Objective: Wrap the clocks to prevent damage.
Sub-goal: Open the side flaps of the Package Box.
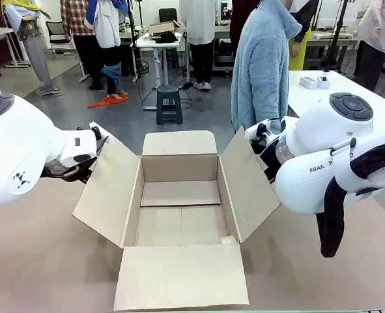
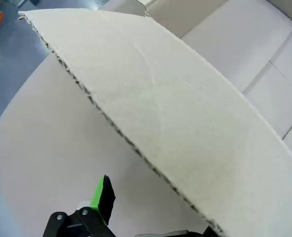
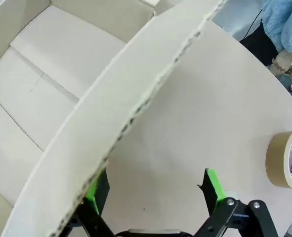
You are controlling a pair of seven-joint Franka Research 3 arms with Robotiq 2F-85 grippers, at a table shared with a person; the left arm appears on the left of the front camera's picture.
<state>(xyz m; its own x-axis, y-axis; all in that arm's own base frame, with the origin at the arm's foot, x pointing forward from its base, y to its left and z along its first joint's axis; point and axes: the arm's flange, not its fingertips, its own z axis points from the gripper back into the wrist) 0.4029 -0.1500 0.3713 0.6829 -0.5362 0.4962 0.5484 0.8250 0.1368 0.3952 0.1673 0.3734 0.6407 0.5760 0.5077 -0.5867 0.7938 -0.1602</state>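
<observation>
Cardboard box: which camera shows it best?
The front view: the whole open box with four flaps spread. The left wrist view catches mostly its left flap; the right wrist view, its right flap and some table top.

Glossy white right arm (image 1: pixel 322 163), black right tool (image 3: pixel 154 181) (green pads (image 3: pixel 212 185)).
</observation>
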